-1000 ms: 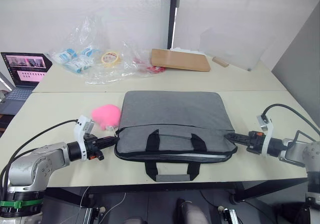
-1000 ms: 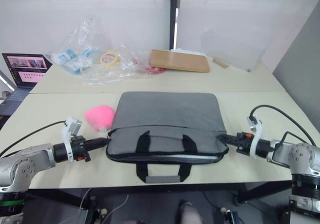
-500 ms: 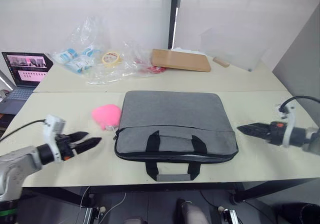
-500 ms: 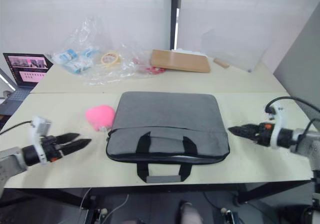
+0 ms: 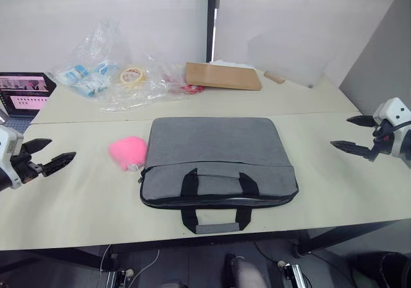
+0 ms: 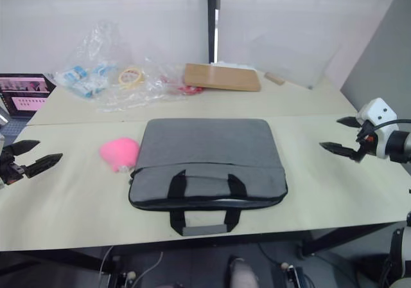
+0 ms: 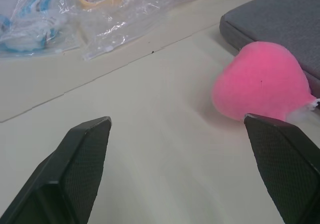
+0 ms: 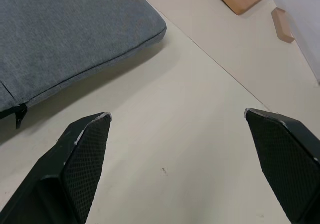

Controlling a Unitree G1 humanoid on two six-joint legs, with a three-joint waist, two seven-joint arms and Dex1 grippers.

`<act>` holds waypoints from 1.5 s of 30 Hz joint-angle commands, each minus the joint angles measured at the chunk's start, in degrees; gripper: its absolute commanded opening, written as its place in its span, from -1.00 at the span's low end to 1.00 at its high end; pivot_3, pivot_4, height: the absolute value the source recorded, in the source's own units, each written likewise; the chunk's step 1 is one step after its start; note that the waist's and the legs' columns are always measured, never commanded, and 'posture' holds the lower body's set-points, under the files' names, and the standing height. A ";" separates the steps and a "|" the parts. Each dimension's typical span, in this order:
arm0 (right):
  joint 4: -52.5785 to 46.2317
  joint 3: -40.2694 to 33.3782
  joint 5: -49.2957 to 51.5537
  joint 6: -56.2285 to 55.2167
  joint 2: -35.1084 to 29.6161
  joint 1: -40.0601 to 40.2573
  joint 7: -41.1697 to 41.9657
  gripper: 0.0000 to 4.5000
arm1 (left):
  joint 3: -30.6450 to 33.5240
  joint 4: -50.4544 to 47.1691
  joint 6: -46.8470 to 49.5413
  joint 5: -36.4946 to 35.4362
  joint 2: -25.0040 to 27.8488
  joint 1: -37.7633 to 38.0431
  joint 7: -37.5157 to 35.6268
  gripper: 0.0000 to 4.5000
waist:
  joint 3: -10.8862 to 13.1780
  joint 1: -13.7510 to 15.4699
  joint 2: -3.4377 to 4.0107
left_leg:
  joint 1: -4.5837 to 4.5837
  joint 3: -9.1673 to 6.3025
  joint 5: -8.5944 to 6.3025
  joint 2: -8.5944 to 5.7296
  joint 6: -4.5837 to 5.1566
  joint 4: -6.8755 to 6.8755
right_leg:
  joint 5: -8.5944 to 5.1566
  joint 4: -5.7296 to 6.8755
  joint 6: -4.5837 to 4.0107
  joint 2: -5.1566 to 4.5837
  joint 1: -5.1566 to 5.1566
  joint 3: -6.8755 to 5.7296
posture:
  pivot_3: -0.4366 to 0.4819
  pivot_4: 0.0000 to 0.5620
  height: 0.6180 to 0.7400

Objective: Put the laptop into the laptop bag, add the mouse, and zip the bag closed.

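The grey laptop bag point(image 5: 215, 150) lies flat in the middle of the near table, its two black handles point(image 5: 215, 182) toward the front edge. A black zipper pull point(image 8: 20, 115) hangs at its right end. The laptop and the mouse are hidden from view. My left gripper point(image 5: 62, 148) hovers open far to the left of the bag, past the pink ball, with nothing between its fingers. My right gripper point(image 5: 340, 131) is open and empty well to the right of the bag, over bare table. In the right wrist view the bag's corner point(image 8: 65, 29) lies ahead of the spread fingers.
A fluffy pink ball point(image 5: 128, 152) rests against the bag's left edge. On the far table are crumpled plastic bags with a tape roll point(image 5: 131, 76), a wooden board point(image 5: 223, 76) and a small wooden block point(image 5: 274, 77). A small dark laptop with a lit screen point(image 5: 22, 95) stands far left.
Both grippers were shut at the two ends of the bag; they have opened and pulled outward, away from it. The bag has stayed in place.
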 commanded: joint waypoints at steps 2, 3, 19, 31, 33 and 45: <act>1.69 -0.21 -0.59 -1.32 -1.01 -2.78 4.20 1.00 | 0.36 3.56 -1.66 -0.13 2.08 -1.93 -2.83 0.99 | 0.03 -0.10 0.06 | 0.01 0.00 -0.01 0.03 -0.01 -0.01 | -0.02 0.01 -0.03 0.00 -0.01 -0.02 | -0.05 -0.47 1.00; 1.57 -0.28 -0.51 -1.07 -0.95 -3.01 4.87 1.00 | 0.37 3.94 -1.62 -0.10 2.22 -2.27 -3.02 0.99 | 0.04 -0.15 0.07 | 0.00 0.00 -0.01 0.04 -0.02 -0.01 | -0.02 0.02 -0.03 0.02 -0.02 -0.04 | -0.05 -0.47 1.00; -46.47 4.65 17.51 33.57 24.37 -0.50 1.90 0.48 | 4.27 -2.89 4.15 -4.25 -0.92 1.70 0.64 1.00 | 0.08 1.26 0.13 | -0.33 -0.15 0.00 0.00 -0.25 0.43 | -0.21 0.82 -0.42 -0.10 -0.96 -0.36 | -0.05 -0.47 1.00; -30.78 18.12 4.61 17.72 40.95 -0.20 -2.83 -0.99 | 0.33 -9.96 12.12 -6.68 -0.39 0.06 -1.75 1.00 | 0.07 -0.08 0.11 | -0.37 -0.40 0.08 0.02 -0.40 0.54 | -0.32 0.93 -0.63 -0.21 -0.84 -0.92 | -0.05 -0.47 1.00; -26.53 18.85 2.67 14.88 41.86 -1.45 -2.71 -0.99 | -2.10 -8.77 12.50 -6.00 -0.24 -2.96 -2.98 1.00 | 0.06 -0.16 0.11 | -0.40 -0.45 0.08 0.01 -0.40 0.57 | -0.32 0.93 -0.64 -0.21 -0.84 -0.96 | -0.05 -0.47 1.00; -17.03 19.59 -1.16 12.55 42.73 -3.35 -1.70 -0.99 | -24.33 12.58 4.79 8.86 -4.21 -28.04 -13.35 1.00 | 0.05 -0.98 0.09 | -0.38 -0.96 0.10 0.02 -0.43 0.97 | -0.28 0.98 -0.71 -0.26 -0.43 -1.19 | -0.05 -0.47 1.00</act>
